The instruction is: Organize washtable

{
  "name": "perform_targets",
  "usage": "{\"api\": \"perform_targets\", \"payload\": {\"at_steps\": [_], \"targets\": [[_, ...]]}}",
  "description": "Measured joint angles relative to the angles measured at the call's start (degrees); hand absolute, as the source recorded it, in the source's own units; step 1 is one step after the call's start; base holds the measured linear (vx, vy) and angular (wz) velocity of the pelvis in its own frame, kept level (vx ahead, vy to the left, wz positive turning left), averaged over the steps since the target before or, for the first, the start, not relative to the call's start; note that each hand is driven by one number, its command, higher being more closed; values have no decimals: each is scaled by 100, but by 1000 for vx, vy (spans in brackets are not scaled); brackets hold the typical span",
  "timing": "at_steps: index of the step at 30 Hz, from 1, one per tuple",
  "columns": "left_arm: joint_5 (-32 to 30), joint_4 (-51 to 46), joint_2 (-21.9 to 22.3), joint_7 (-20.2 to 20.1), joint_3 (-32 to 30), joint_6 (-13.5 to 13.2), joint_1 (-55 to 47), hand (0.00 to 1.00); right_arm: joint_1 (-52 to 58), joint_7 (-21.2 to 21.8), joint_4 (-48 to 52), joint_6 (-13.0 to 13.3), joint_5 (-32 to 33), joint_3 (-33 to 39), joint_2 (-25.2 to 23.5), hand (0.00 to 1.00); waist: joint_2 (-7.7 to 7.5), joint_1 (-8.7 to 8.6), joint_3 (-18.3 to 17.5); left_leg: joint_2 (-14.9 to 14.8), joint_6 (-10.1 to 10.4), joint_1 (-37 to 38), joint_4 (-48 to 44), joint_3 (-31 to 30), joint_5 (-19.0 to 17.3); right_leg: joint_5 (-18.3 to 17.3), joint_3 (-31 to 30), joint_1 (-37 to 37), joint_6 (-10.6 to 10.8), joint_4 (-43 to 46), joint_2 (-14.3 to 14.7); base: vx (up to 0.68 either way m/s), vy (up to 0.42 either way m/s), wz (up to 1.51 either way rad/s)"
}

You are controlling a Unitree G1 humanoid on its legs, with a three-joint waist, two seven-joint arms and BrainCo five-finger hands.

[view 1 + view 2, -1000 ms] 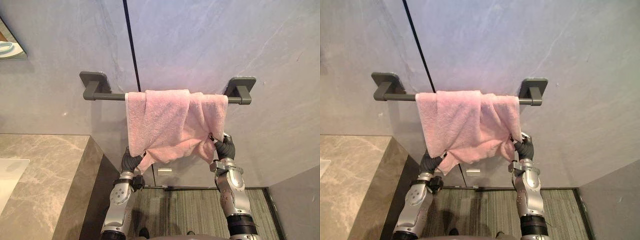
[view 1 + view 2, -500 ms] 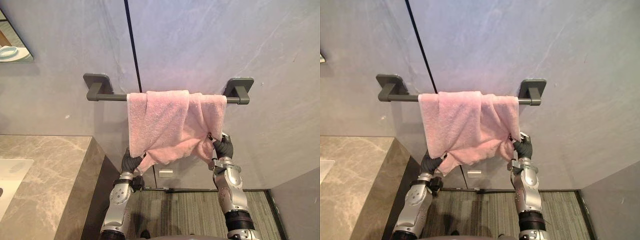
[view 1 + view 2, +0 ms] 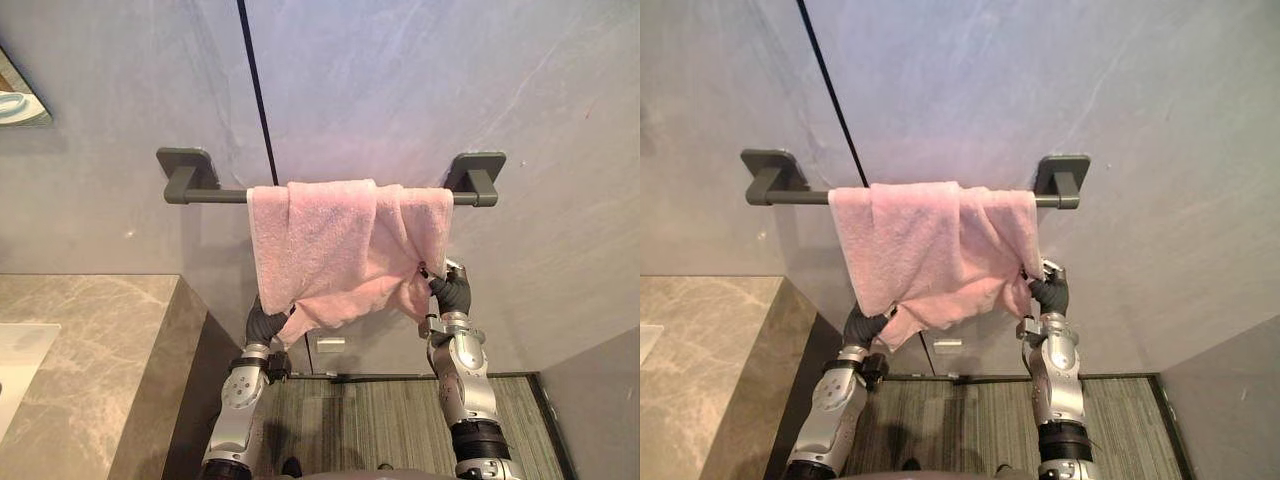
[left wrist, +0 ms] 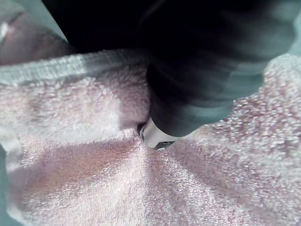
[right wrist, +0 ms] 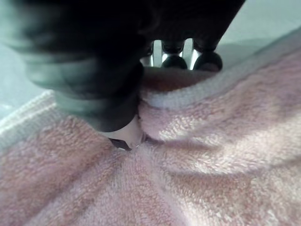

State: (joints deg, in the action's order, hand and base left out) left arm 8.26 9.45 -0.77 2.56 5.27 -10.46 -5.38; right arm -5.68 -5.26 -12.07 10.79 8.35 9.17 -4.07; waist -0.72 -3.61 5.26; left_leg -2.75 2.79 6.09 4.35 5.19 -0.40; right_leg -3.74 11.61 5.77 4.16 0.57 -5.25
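A pink towel (image 3: 340, 250) hangs bunched over a dark grey towel rail (image 3: 205, 190) fixed to the grey wall. My left hand (image 3: 266, 322) pinches the towel's lower left corner from below; its wrist view has the thumb (image 4: 157, 136) pressed into the pink towel (image 4: 94, 179). At the lower right edge my right hand (image 3: 450, 292) pinches the cloth too. The right wrist view brings its thumb (image 5: 124, 136) on the front of the pink towel (image 5: 211, 155), with fingers (image 5: 174, 59) curled behind the hem.
A brown marble washtable (image 3: 90, 360) stands at the lower left, with a white basin (image 3: 15, 355) set in it. A mirror corner (image 3: 18, 95) is at upper left. A dark seam (image 3: 255, 90) runs down the wall. Striped floor (image 3: 360, 420) lies below.
Both hands keep their hold on the towel's lower corners. The whole view has shifted slightly, so the head camera has moved; the towel hangs much the same.
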Motion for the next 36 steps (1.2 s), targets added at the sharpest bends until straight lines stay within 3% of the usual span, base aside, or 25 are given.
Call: {"api": "perform_targets", "payload": {"at_steps": [18, 19, 27, 36], "targets": [[-17, 63, -2, 47, 81, 0, -26, 100, 41, -97, -108, -5, -484, 44, -8, 100, 36, -20, -1, -4, 3, 74, -21, 47, -54, -4, -19, 100, -35, -69, 18, -9, -2, 0], [-25, 63, -2, 57, 80, 0, -23, 0, 51, -97, -98, -2, -537, 43, -8, 0, 37, -24, -1, -4, 3, 74, -15, 47, -54, -4, -19, 102, -35, -77, 19, 0, 0, 0], [-54, 50, -91, 280, -146, -4, -63, 0, 123, -137, -209, -19, -849, 187, 17, 0, 22, -36, 15, -2, 12, 129, 91, 49, -18, 15, 16, 199, -34, -181, 27, 3, -3, 1], [-42, -17, -219, 419, -459, 11, -201, 0, 500, -487, -506, -575, -886, 673, 242, 0, 16, -39, 153, -9, 13, 129, 96, 55, -19, 17, 34, 217, -33, -215, 32, 0, 0, 0]]}}
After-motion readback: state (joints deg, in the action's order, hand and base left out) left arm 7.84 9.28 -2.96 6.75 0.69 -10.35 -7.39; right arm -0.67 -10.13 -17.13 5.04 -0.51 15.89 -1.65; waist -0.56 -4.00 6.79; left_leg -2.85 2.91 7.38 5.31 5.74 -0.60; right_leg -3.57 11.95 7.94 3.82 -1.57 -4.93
